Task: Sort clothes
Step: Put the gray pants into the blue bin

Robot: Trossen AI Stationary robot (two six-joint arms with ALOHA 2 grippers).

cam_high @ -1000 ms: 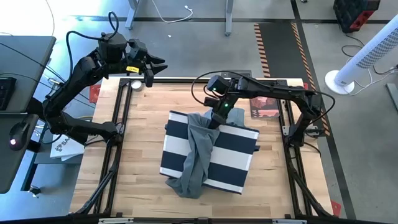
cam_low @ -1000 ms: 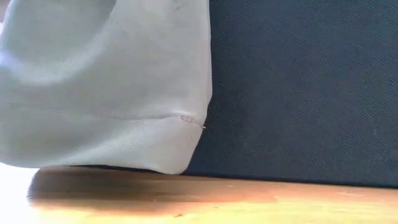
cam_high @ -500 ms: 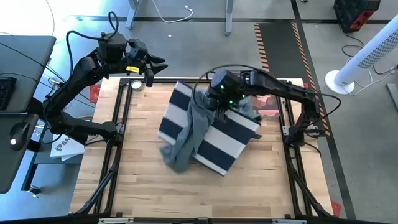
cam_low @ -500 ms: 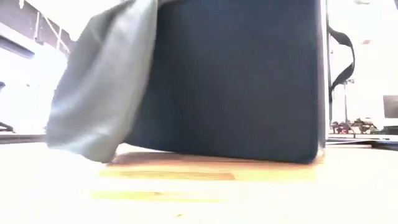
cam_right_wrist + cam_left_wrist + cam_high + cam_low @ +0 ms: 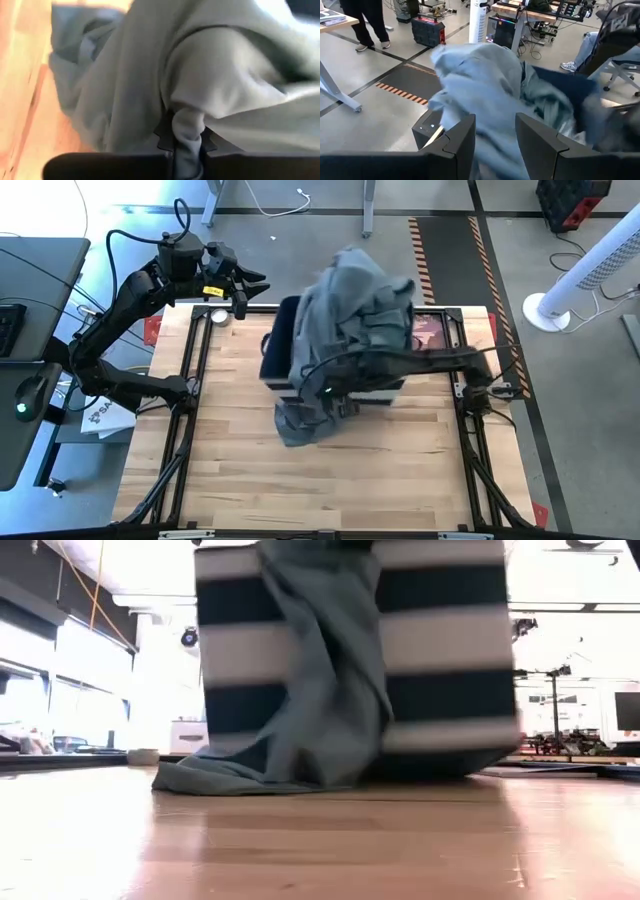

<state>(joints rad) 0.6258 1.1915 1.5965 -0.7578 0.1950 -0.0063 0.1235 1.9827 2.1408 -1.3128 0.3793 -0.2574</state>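
Note:
The navy bin with white stripes (image 5: 440,650) stands on the table, heaped with grey-green and pale clothes (image 5: 352,298). One grey-green garment (image 5: 320,690) hangs over the bin's near side, and its lower end (image 5: 298,422) lies on the table. My right gripper (image 5: 332,392) is at the bin's near side, shut on this garment (image 5: 150,75). My left gripper (image 5: 495,135) is open and empty above the table's far left corner (image 5: 245,284). My right gripper pinches a bunched fold of the grey-green garment (image 5: 187,131) between its two fingers. The cloth spreads away from the fingers over the bin's side. Its lower end lies slack on the table (image 5: 215,778).
A reddish flat thing (image 5: 428,332) lies behind the bin at the far right. A small white object (image 5: 218,315) sits at the far left corner. Black frame rails (image 5: 190,410) run along the table's edges. People and chairs show in the room beyond.
My right gripper has turned sharply, keeping hold of the grey-green garment. The bin has turned about, shifted toward the far edge and come up from lying on its side, with the clothes now heaped at its top.

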